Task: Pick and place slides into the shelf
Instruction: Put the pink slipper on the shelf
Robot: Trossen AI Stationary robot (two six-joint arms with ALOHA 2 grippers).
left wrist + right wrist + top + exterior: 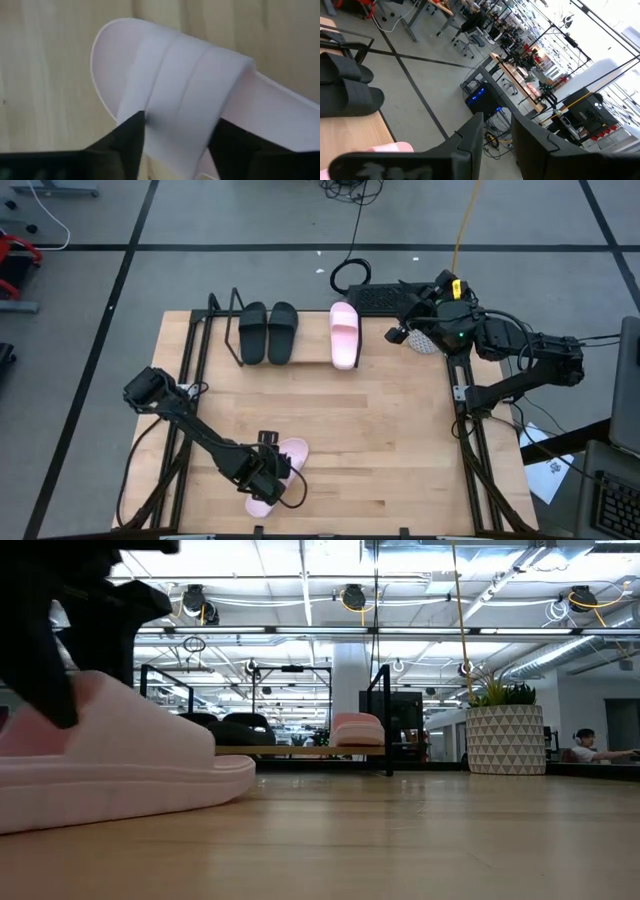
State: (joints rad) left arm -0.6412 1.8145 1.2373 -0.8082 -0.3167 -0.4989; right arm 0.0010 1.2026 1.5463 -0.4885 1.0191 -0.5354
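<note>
Light wooden table (400, 440) on a grey taped floor. On the shelf (215, 330) along the far edge: two black slides (268, 332), one pink slide (345, 334). Near the front edge, second pink slide (285, 455), strap between the closing left gripper (177, 137) fingers. Right gripper (400, 332) raised far right, slightly parted, holding nothing. Bare board between.
</note>
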